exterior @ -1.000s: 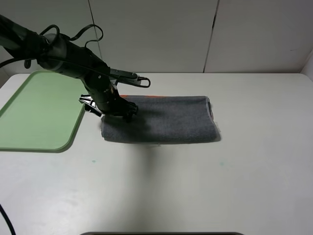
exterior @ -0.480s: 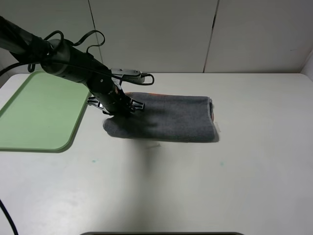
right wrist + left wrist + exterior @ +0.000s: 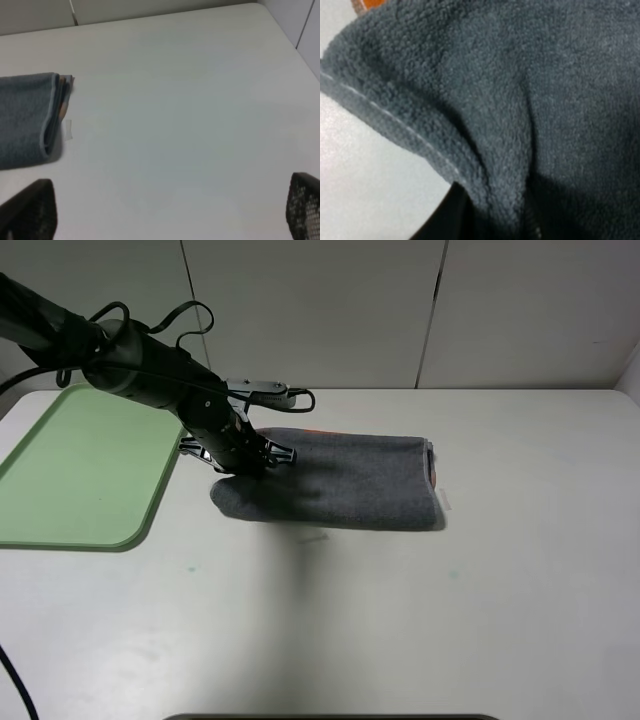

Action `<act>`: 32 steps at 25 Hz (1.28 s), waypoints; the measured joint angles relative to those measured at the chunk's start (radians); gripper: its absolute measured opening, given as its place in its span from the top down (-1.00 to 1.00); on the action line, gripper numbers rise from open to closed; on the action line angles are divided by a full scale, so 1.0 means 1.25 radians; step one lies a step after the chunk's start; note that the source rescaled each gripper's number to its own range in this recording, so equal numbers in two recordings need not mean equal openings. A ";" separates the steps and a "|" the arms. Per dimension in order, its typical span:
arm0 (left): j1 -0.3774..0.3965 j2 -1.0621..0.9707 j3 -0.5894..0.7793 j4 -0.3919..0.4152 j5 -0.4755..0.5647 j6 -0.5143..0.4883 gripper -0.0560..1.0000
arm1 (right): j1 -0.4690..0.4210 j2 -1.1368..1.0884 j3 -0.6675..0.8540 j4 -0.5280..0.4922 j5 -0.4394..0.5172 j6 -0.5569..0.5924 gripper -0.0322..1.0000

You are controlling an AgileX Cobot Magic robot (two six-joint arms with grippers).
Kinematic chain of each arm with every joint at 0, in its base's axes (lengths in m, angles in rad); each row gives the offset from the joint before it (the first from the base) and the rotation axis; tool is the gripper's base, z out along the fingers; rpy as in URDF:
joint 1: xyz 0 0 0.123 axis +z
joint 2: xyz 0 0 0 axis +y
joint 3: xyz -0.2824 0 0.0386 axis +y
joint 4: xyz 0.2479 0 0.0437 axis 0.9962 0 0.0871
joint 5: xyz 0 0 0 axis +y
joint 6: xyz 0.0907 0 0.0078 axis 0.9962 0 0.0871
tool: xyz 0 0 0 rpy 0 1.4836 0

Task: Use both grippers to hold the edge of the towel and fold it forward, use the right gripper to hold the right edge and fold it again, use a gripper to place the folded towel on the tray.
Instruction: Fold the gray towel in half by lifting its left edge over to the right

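From the high camera, the folded grey towel [image 3: 345, 483] lies on the bench [image 3: 450, 620], about midway between the left and right edges and nearer the far edge. The green tray [image 3: 80, 470] sits along the left edge, toward the far left corner, just beside the towel's left end. The left arm reaches over the tray, and the left hand [image 3: 240, 457] is closed on that left end, which is bunched and slightly raised.

In the left wrist view, grey pile fills the frame. A fold of it runs down between the dark fingers [image 3: 447, 217], pinched there.

In the right wrist view, the right hand [image 3: 165, 212] is wide open and holds nothing, with bare bench beneath it. The towel's right end shows well apart from it, with an orange edge and a small whitish mark on the bench beside it.
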 joint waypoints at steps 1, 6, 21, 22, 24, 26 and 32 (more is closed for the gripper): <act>0.000 0.000 0.000 0.000 0.000 0.000 0.53 | 0.000 0.000 0.000 0.000 0.000 0.000 -1.00; 0.005 -0.042 0.008 0.007 0.068 0.000 0.53 | 0.000 0.000 0.000 0.000 0.000 0.000 -1.00; 0.028 -0.224 0.008 0.050 0.170 0.000 0.54 | 0.000 0.000 0.000 0.000 0.000 0.000 -1.00; 0.029 -0.235 0.008 0.052 0.175 0.001 0.54 | 0.000 0.000 0.000 0.000 0.000 0.000 -1.00; 0.030 -0.254 0.008 0.053 0.191 0.001 0.54 | 0.000 0.000 0.000 0.000 0.000 0.000 -1.00; 0.029 -0.262 -0.003 0.053 0.220 0.005 0.54 | 0.000 0.000 0.000 0.000 0.000 0.000 -1.00; -0.009 -0.262 -0.044 0.057 0.264 0.022 0.54 | 0.000 0.000 0.000 0.000 0.000 0.000 -1.00</act>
